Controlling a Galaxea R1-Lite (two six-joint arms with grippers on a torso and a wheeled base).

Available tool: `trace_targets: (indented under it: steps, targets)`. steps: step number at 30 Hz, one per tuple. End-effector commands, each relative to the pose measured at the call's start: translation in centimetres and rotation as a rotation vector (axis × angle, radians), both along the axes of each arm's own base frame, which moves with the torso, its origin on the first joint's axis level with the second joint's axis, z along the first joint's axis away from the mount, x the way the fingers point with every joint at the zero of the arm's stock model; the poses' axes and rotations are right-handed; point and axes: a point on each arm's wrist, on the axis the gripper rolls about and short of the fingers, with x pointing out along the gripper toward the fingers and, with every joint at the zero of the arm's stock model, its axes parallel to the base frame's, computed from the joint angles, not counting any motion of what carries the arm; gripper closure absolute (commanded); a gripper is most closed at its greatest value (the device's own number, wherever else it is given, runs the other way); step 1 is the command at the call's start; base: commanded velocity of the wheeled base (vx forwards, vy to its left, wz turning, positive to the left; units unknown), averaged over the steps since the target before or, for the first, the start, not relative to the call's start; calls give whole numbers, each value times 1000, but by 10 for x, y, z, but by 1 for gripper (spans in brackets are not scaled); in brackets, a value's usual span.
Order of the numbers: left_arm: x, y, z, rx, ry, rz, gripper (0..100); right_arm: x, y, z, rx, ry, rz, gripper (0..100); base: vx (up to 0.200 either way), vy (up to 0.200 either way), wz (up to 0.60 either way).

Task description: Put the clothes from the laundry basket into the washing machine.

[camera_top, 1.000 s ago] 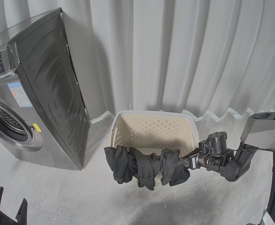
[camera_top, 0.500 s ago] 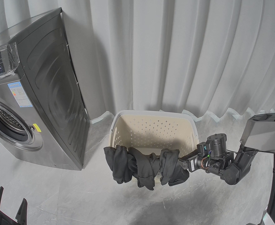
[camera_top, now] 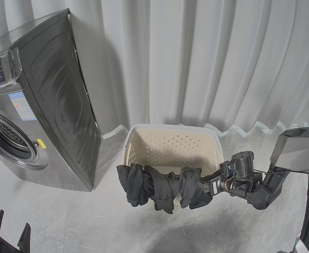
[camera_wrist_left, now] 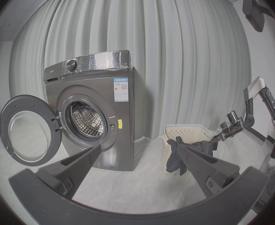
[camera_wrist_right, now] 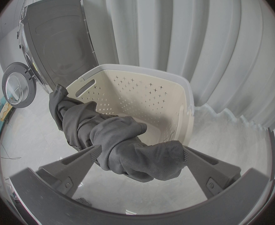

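Right gripper [camera_wrist_right: 141, 149] spread wide, one finger on each side of the end of the dark clothes [camera_top: 161, 187], not clamped. Clothes = 1 twisted dark bundle, garment count unclear. It lies along the near rim of the laundry basket [camera_top: 172, 126] and hangs down the outside of the front wall. Rest of the basket interior is bare, with star-shaped perforations and a handle slot.

Left gripper [camera_wrist_left: 138, 147] spread, nothing between its fingers, held up above the floor [camera_top: 91, 222] and well apart from the basket.

1 washing machine [camera_top: 56, 106], grey, left of the basket. Its round door [camera_wrist_left: 29, 130] is swung fully open, drum [camera_wrist_left: 87, 119] visible.

Labels on the machine front:
- 1 blue-and-white sticker [camera_wrist_left: 120, 89], print too small to read.
- 1 small yellow tag [camera_wrist_left: 120, 123] beside the door opening.
- Control strip under clear plastic wrap [camera_wrist_left: 93, 61].

Bare floor between the machine front and the basket. White curtain [camera_top: 214, 53] just behind the basket's far rim.
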Motion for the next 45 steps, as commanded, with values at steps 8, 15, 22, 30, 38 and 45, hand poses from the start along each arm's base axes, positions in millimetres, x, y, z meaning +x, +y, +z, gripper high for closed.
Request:
trace_targets:
  steps: [8, 15, 22, 30, 38, 45]
  targets:
    - [0, 0, -5, 0, 4, 1, 0, 3, 5, -21, -12, 31, 8, 0, 0, 0, 0]
    - [0, 0, -4, 1, 1, 1, 0, 5, 9, -19, -8, 18, 15, 100, 0, 0, 0]
    - [0, 0, -4, 1, 1, 3, 0, 6, 9, -15, -2, 6, 13, 100, 0, 0, 0]
    - [0, 0, -5, 1, 4, 1, 0, 3, 8, 7, 27, -46, 12, 100, 0, 0, 0]
    - [0, 0, -4, 1, 1, 1, 0, -28, 15, 100, 188, -250, 52, 100, 0, 0, 0]
    - [0, 0, -5, 0, 4, 1, 0, -76, 10, 158, 317, -382, 108, 100, 0, 0, 0]
